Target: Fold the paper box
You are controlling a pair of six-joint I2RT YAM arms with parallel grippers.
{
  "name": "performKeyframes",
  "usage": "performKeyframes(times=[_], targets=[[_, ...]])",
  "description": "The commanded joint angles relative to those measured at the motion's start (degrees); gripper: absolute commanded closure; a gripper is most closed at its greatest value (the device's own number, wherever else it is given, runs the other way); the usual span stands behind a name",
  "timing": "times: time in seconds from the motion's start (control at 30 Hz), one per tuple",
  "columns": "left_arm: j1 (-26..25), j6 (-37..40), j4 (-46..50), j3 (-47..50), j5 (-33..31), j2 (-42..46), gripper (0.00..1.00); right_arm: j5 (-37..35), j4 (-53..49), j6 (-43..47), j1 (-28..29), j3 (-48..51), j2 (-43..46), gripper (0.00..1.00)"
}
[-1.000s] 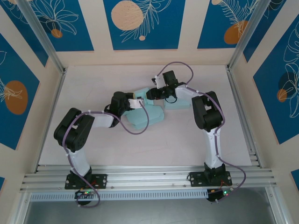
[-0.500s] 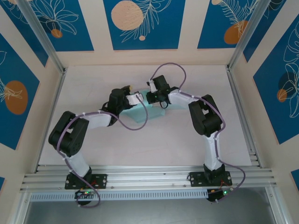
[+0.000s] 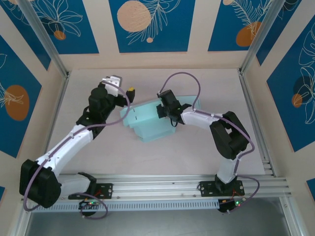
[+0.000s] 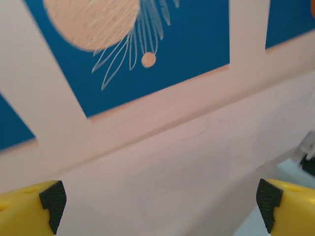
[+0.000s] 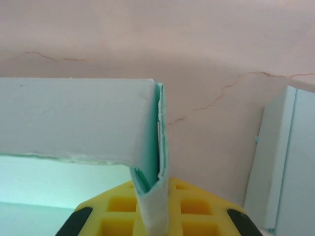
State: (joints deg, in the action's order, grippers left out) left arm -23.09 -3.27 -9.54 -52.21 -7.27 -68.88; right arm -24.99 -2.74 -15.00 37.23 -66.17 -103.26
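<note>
The pale teal paper box (image 3: 147,120) lies mid-table, partly raised, with one wall standing up. My right gripper (image 3: 164,106) is near the box's middle, shut on a doubled fold of that wall. In the right wrist view the fold (image 5: 156,162) runs down into the yellow jaws of the right gripper (image 5: 153,216), the wall (image 5: 74,118) stretches left, and another panel (image 5: 290,157) stands at the right. My left gripper (image 3: 122,86) hangs above the table, left of the box and apart from it. It is wide open (image 4: 160,206), with nothing between its yellow fingers (image 4: 29,209).
The table (image 3: 98,152) is pale pink, fenced by blue-and-cream patterned walls (image 3: 147,24) at the back and sides. An aluminium rail (image 3: 157,187) runs along the near edge by the arm bases. Purple cables loop over both arms near the box.
My left gripper opened, let go of the box and drew back up and to the left. My right gripper shut on the box's edge. The box shifted and one wall now stands up.
</note>
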Motion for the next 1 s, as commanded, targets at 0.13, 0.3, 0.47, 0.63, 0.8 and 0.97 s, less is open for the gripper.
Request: performKeyframes(times=[0.13, 0.3, 0.47, 0.63, 0.8, 0.97], targets=[[7.76, -21.56, 12.86, 1.56, 15.72, -0.55, 0.00, -4.93, 7.94, -6.65, 1.77, 7.24, 7.78, 1.00], [7.80, -19.57, 17.02, 1.57, 16.91, -1.69, 0.00, -6.27, 10.92, -7.87, 2.23, 10.45, 10.49, 1.00], [7.79, -20.35, 15.62, 3.50, 20.21, -2.73, 0.00, -6.80, 11.73, -7.90, 2.52, 10.67, 11.07, 1.00], [7.80, -20.05, 16.82, 4.35, 19.64, -3.41, 0.00, -6.91, 12.22, -8.10, 2.55, 10.43, 11.46, 1.00], [7.79, -19.04, 18.39, 4.98, 17.87, -3.76, 0.00, -6.91, 14.32, -7.59, 2.67, 11.74, 12.64, 1.00], [7.80, -19.90, 14.39, 5.54, 18.69, -5.83, 0.00, -5.31, 17.84, -6.88, 3.02, 13.96, 13.09, 1.00]])
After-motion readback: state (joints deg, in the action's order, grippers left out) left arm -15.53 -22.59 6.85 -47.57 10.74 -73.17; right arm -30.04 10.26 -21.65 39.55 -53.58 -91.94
